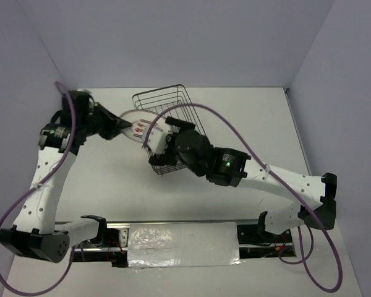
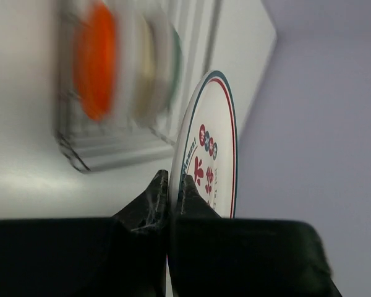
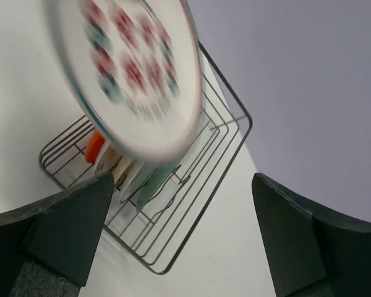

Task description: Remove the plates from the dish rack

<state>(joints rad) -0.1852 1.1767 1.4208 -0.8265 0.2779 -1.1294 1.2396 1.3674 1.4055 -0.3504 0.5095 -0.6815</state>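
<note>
Left arm extends toward upper centre of the overhead view, left gripper clamped on one patterned plate at the dish rack's left edge; about five plates appear inside; right gripper wide open, empty.

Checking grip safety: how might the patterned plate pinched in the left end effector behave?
The plate looks rigid and should hold shape. Its smooth face may slip or pivot in the left end effector. Likely breakable if dropped.
</note>
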